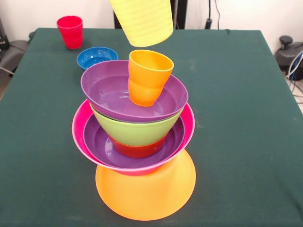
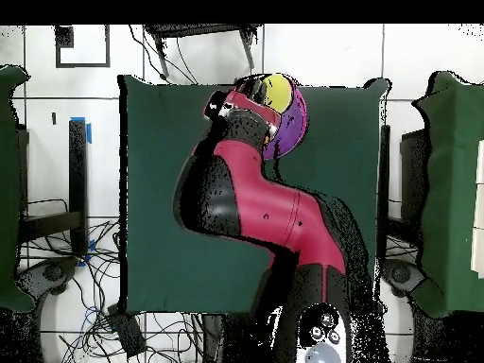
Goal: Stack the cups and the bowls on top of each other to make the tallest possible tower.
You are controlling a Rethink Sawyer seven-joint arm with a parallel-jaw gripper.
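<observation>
At the top centre of the front view the pale yellow cup (image 1: 143,21) hangs mouth-up just above the orange cup (image 1: 147,77), which leans tilted inside the top purple bowl (image 1: 134,92) of the tower (image 1: 137,142). It looks lined up to nest there and add height. I cannot tell how the gripper (image 2: 253,95) holds it; the arm (image 2: 255,203) hides that from above. The red cup (image 1: 70,31) and blue bowl (image 1: 97,56) wait at upper left on the table (image 1: 246,118).
</observation>
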